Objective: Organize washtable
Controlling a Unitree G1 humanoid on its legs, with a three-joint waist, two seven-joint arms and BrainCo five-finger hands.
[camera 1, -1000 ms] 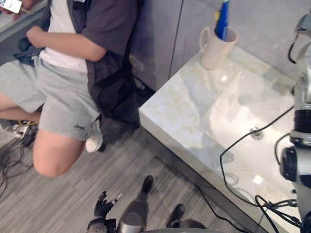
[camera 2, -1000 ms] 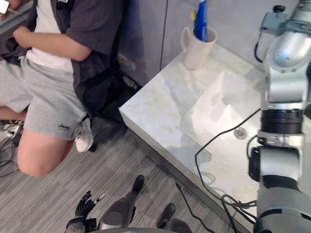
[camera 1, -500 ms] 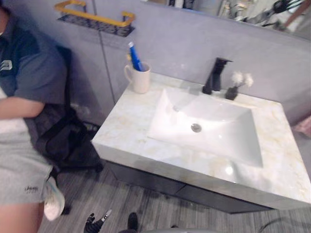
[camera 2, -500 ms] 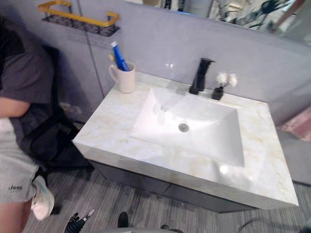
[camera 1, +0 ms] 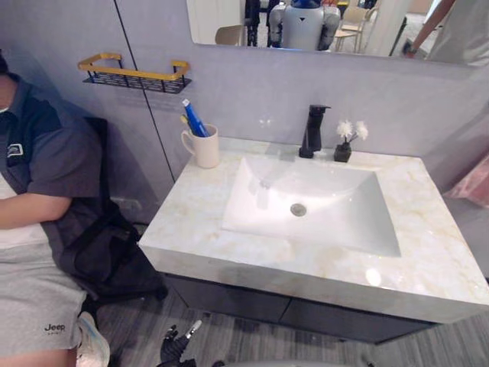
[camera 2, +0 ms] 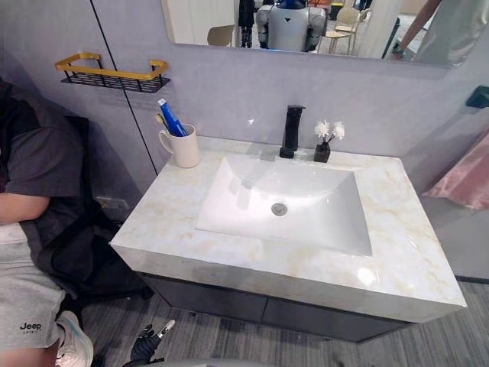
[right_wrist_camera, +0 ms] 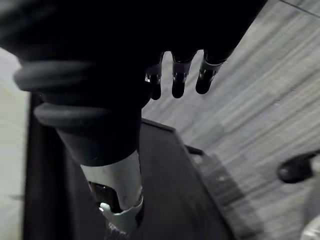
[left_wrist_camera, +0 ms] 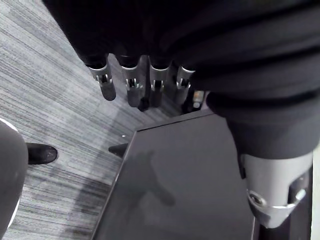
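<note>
The marble surface (camera 2: 229, 229) carries a white cup (camera 2: 182, 147) at its far left corner, upright, with a blue toothpaste tube (camera 2: 170, 118) and a yellow-handled toothbrush (camera 2: 160, 120) standing in it. A black faucet (camera 2: 289, 131) stands at the far edge of the sink basin (camera 2: 283, 202), and a small dark vase with white flowers (camera 2: 325, 142) stands just beside the faucet. No loose item lies on the surface or in the basin. A yellow-railed wall shelf (camera 2: 111, 75) hangs on the wall above and to the left of the cup. The left hand (camera 2: 147, 344) hangs low in front of the cabinet, well below and well short of the surface; the left wrist view shows its fingers (left_wrist_camera: 132, 85) straight and relaxed, holding nothing. The right hand (right_wrist_camera: 175, 75) also hangs beside the cabinet with its fingers extended and relaxed, holding nothing. Every item on the surface lies above and well ahead of both hands. A seated person (camera 1: 38, 222) is to the left of the cabinet, near the left hand. Judgement: with both hands down and the toiletries gathered in the cup, this arrangement fits either a surface already in order or a layout in which the cup and vase await relocation; the pictures do not settle which. Any further move would call for raising a hand to surface height.
</note>
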